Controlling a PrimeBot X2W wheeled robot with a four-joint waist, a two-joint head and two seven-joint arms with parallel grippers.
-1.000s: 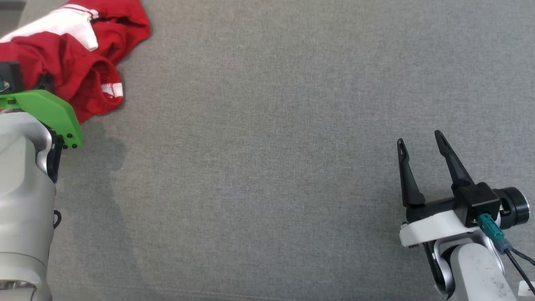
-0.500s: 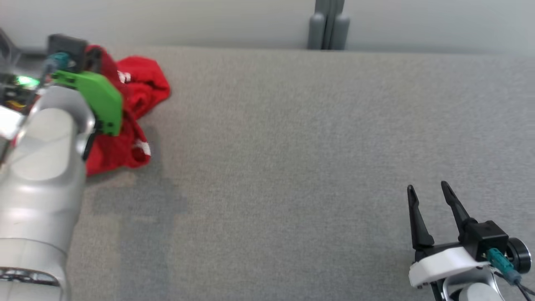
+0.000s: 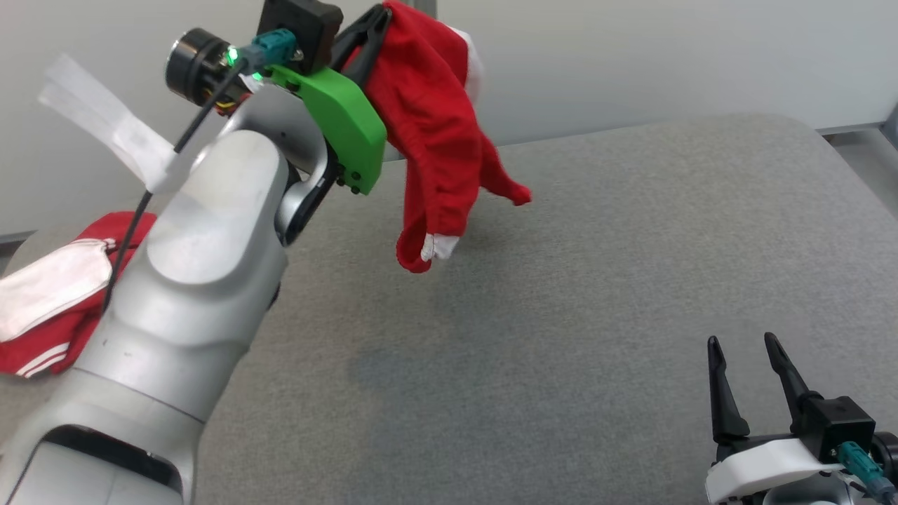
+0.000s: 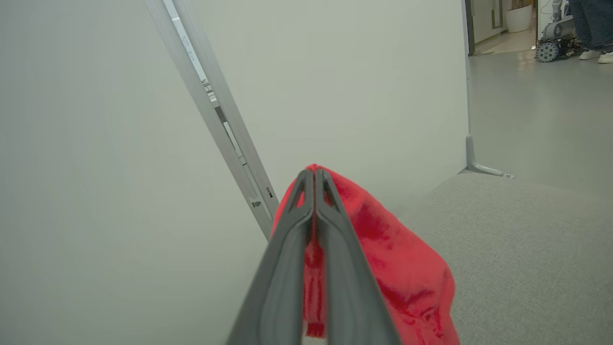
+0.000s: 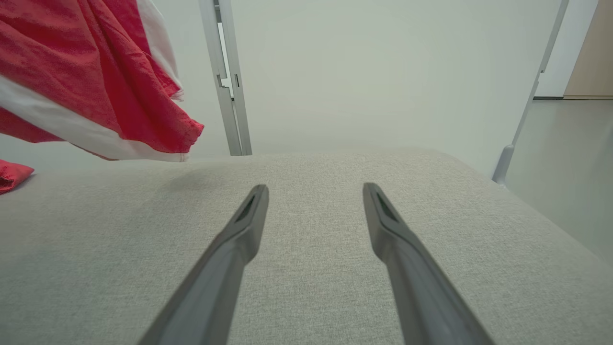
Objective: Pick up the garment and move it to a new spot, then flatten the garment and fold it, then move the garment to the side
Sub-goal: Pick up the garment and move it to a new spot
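Garment [image 3: 435, 126] up in the air in the head view: red with white trim, hanging from the left gripper [image 3: 379, 17], whose two dark fingers are pinched together on the cloth's top edge. Held that high, the fabric drops under its own weight and its lowest cuff seems to hang clear above the grey padded surface [image 3: 596, 294]. That looks like the point, since off the surface it can be carried to a new spot without dragging. A second red-and-white cloth [image 3: 49, 301] lies at the surface's left edge, beyond the raised arm. At lower right, the right gripper [image 3: 742, 344] sits low with its fingers spread and nothing between them, on hand, I'd say, for the flattening.

Left wrist view: the fingers meet at their tips, with red cloth squeezed in the slit between them and bulging out to the right. It's a tight pinch on a small fold, likely enough for light fabric.

Right wrist view: the right gripper [image 5: 313, 191] has its two fingers wide apart above bare grey surface. The garment [image 5: 96, 72] dangles at upper left, well apart from them.
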